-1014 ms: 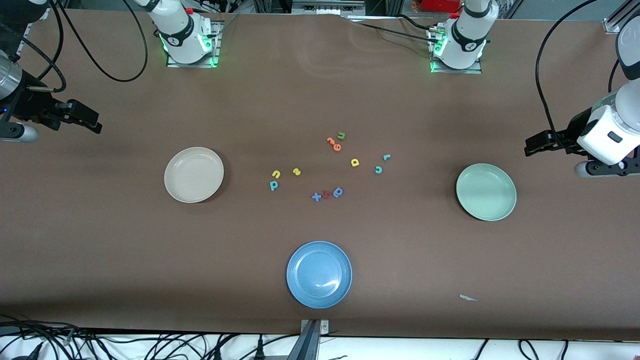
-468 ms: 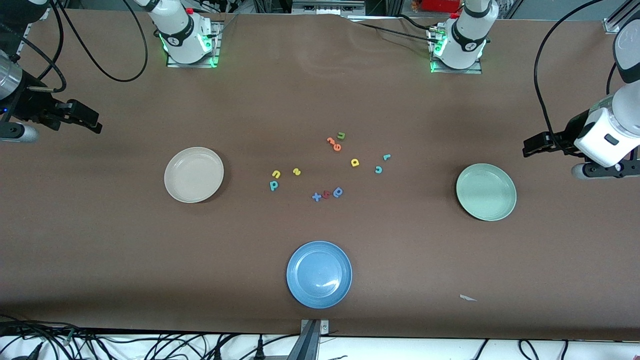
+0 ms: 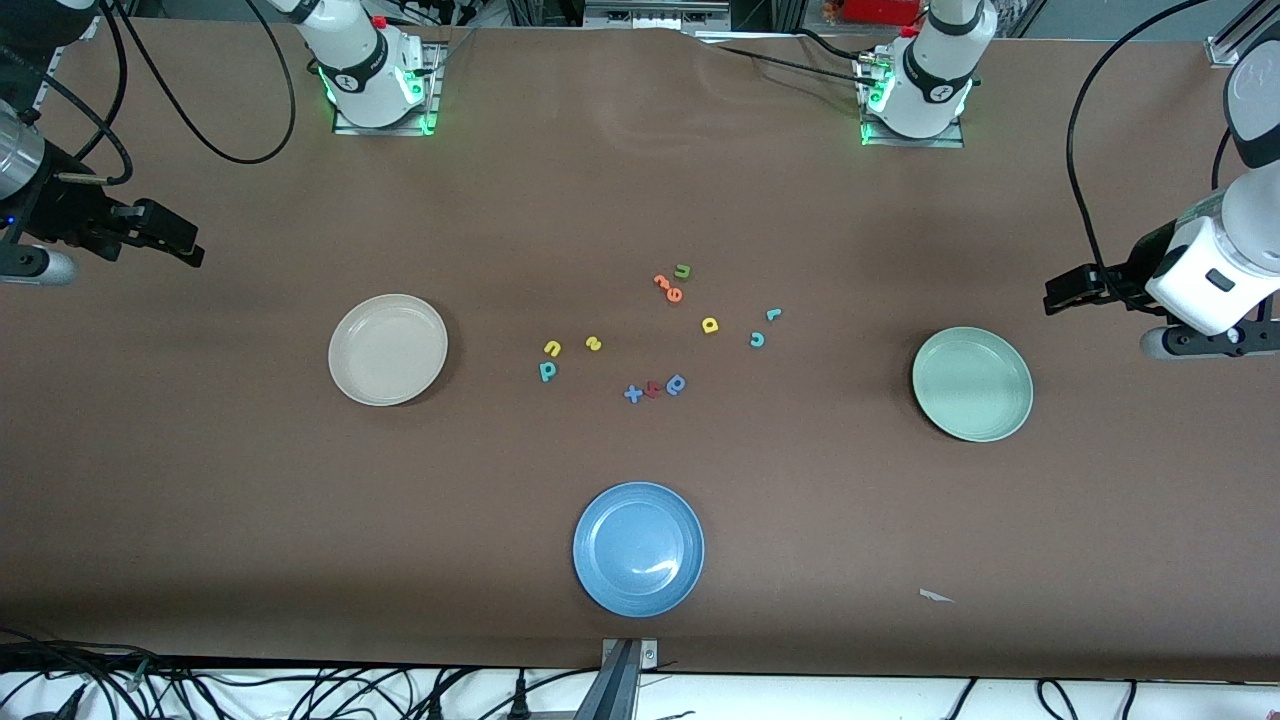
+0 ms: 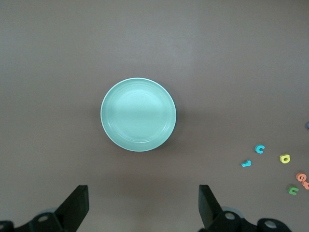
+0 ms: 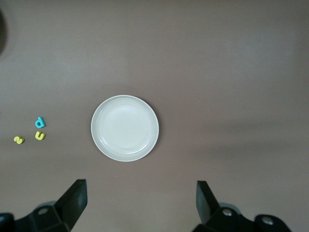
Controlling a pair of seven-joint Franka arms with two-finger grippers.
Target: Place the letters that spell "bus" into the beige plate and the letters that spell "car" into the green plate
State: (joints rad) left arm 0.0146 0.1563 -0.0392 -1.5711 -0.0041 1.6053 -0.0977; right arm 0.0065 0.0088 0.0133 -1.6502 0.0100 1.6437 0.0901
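Note:
The beige plate (image 3: 388,349) (image 5: 125,127) lies empty toward the right arm's end. Beside it, toward the middle, sit the teal "b" (image 3: 547,371) (image 5: 40,123), yellow "u" (image 3: 552,348) (image 5: 40,136) and yellow "s" (image 3: 593,344) (image 5: 19,139). The green plate (image 3: 972,384) (image 4: 138,114) lies empty toward the left arm's end, with the yellow "a" (image 3: 710,324) (image 4: 285,158), teal "c" (image 3: 757,340) (image 4: 260,149) and teal "r" (image 3: 773,315) (image 4: 246,163) on the table beside it. My left gripper (image 3: 1058,295) (image 4: 142,205) hangs open, high beside the green plate. My right gripper (image 3: 188,246) (image 5: 140,200) hangs open, high beside the beige plate.
A blue plate (image 3: 638,549) lies nearest the front camera. Orange letters (image 3: 667,288) and an olive "u" (image 3: 683,271) lie in the middle, farther from the front camera than the other letters. A blue cross (image 3: 633,394), a red letter (image 3: 652,389) and a blue rounded letter (image 3: 676,384) sit together.
The left arm's hand has barely moved. The right arm and all letters are unmoved.

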